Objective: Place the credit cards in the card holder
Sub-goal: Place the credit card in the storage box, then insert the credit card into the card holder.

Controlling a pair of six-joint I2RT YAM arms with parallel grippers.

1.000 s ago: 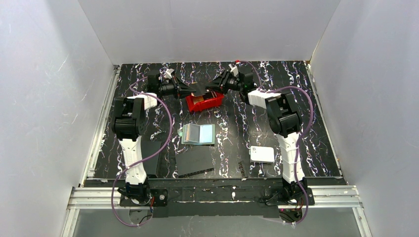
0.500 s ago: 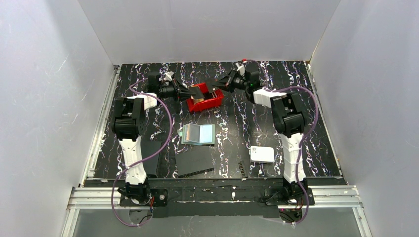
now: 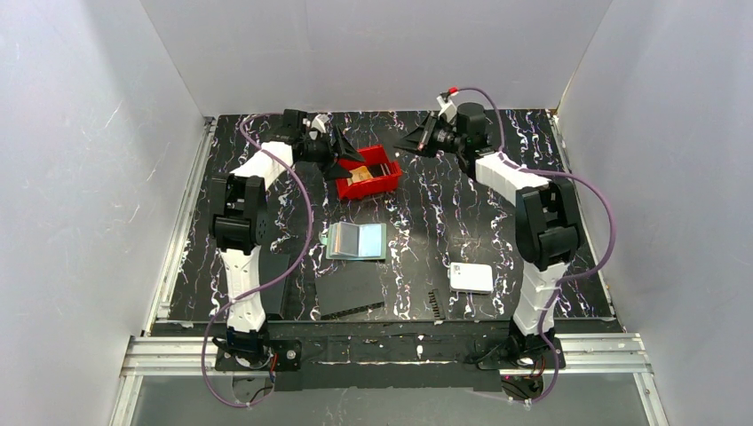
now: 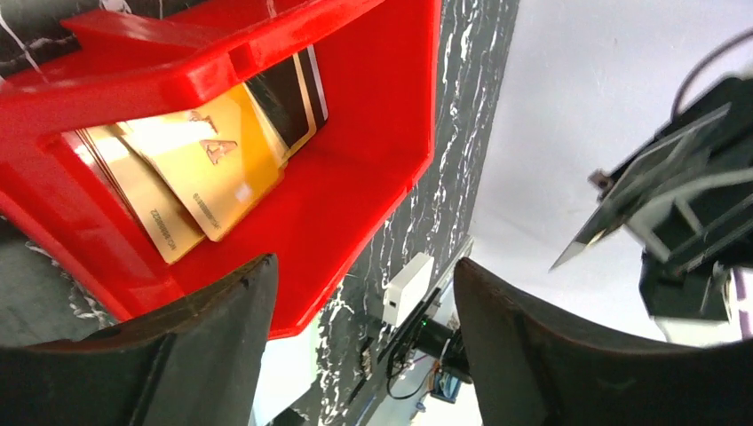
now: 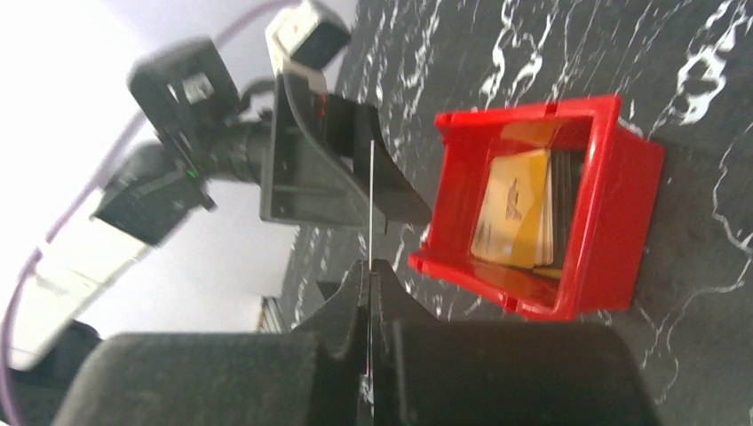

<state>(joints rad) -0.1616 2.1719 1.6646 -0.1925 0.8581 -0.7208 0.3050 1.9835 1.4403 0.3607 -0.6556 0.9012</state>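
While white walls ring marbled table | left hand spread | right hand pinches card

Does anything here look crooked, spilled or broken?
Nothing spilled or broken. The red bin sits skewed to the table edges, its credit cards leaning unevenly; the right pincer pinches one card edge-on.

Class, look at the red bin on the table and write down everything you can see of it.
The red bin looks like glossy moulded plastic: a small open-topped rectangular tub with thick rimmed walls. It sits on the black marbled table, far centre, turned slightly askew. Inside, several gold cards lean together, a dark one beside them. The open left gripper hovers at its left end; whether it touches is unclear.
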